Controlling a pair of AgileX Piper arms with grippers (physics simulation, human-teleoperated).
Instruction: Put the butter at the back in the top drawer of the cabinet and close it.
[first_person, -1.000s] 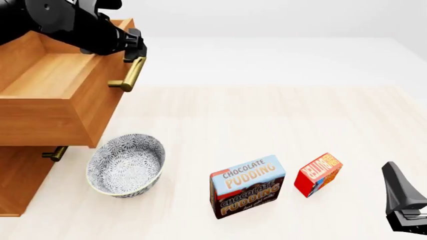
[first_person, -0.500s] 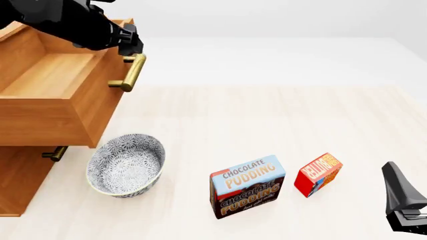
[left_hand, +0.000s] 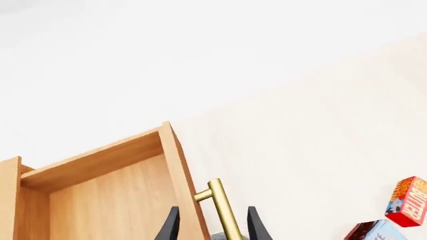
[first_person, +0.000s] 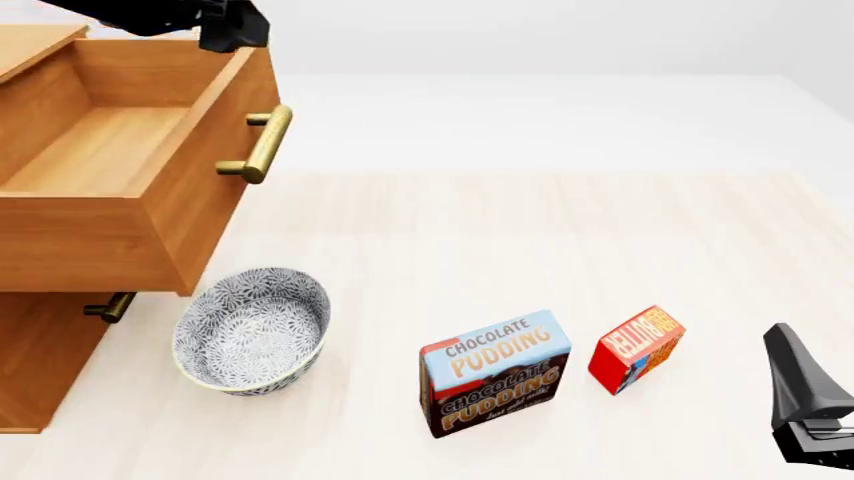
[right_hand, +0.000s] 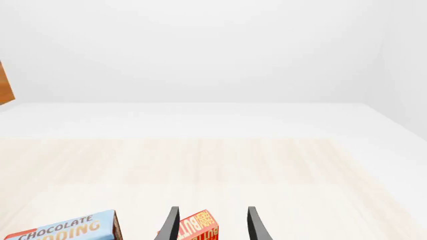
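The butter (first_person: 637, 348) is a small red box with an orange label, lying on the table at the front right. The top drawer (first_person: 100, 150) of the cabinet (first_person: 40, 370) stands pulled open and holds nothing; its brass handle (first_person: 260, 143) is free. My left gripper (first_person: 230, 28) is open and hangs above the drawer's far front corner, clear of the handle. In the left wrist view its fingers (left_hand: 172, 227) frame the handle (left_hand: 223, 212) from above. My right gripper (first_person: 807, 415) is open at the front right, just right of the butter (right_hand: 195, 227).
A blue-and-brown Chocolate Pudding box (first_person: 494, 372) stands just left of the butter. A patterned bowl (first_person: 251, 328) sits in front of the cabinet, under the open drawer's corner. A lower drawer handle (first_person: 110, 305) pokes out below.
My left gripper has let go of the handle and risen up and back, toward the top of the front view. The drawer stays open. The right arm has not moved.
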